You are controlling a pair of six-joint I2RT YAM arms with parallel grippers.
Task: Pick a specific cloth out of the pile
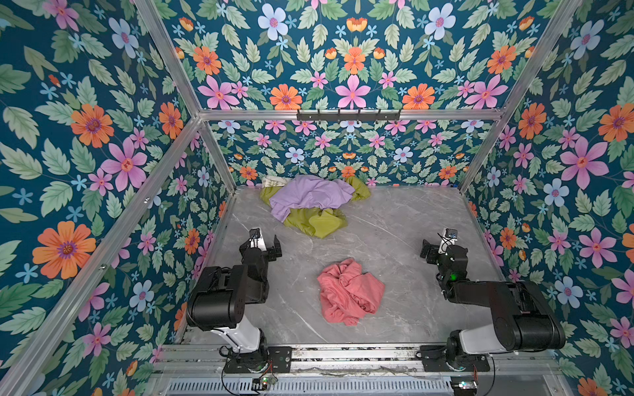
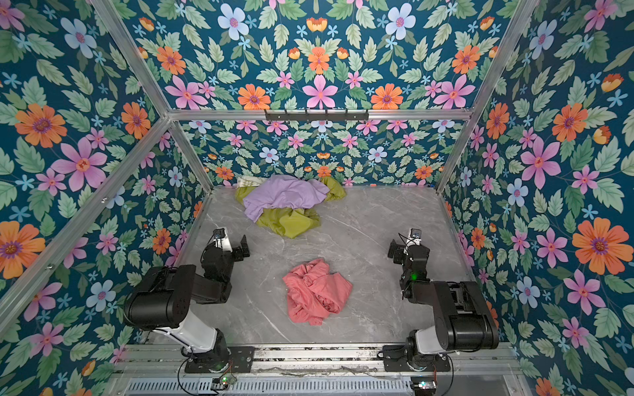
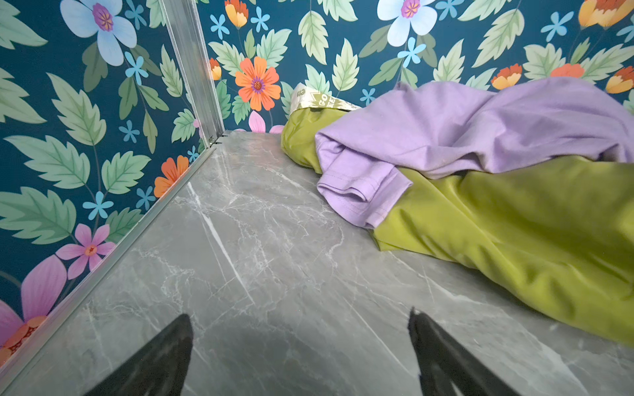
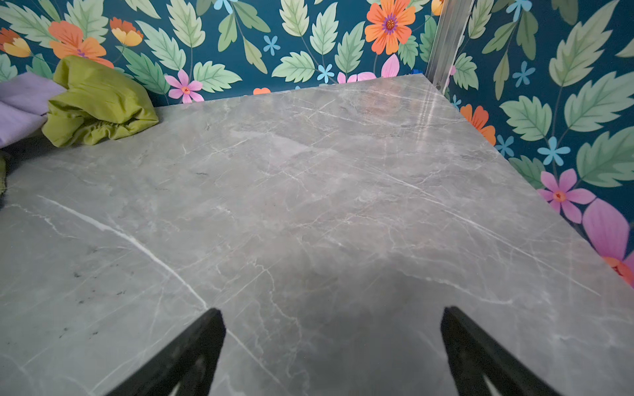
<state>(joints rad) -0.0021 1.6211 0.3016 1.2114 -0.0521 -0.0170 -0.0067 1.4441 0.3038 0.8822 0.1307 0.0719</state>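
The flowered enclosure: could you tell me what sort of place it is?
Likely a robot test booth: the left arm and right arm on a front rail, an aluminium frame carrying flowered walls, a marble-look table.

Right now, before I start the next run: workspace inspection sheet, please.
Surface: grey marble tabletop, veined, no spills seen.
Job's things: salmon-pink cloth lies crumpled on its own at the front middle, apart from the pile at the back wall. In the pile, the lilac cloth lies over the olive-green cloth, with cream patterned fabric behind.
Clutter: nothing seen.
End effectors: left end effector open, empty, over bare tabletop near the pile. Right end effector open, empty, over bare tabletop.
Cables: black leads at the wrist cameras; loose wires by the arm bases.
Surroundings: floral walls, aluminium frame, black hook rack on the back rail.
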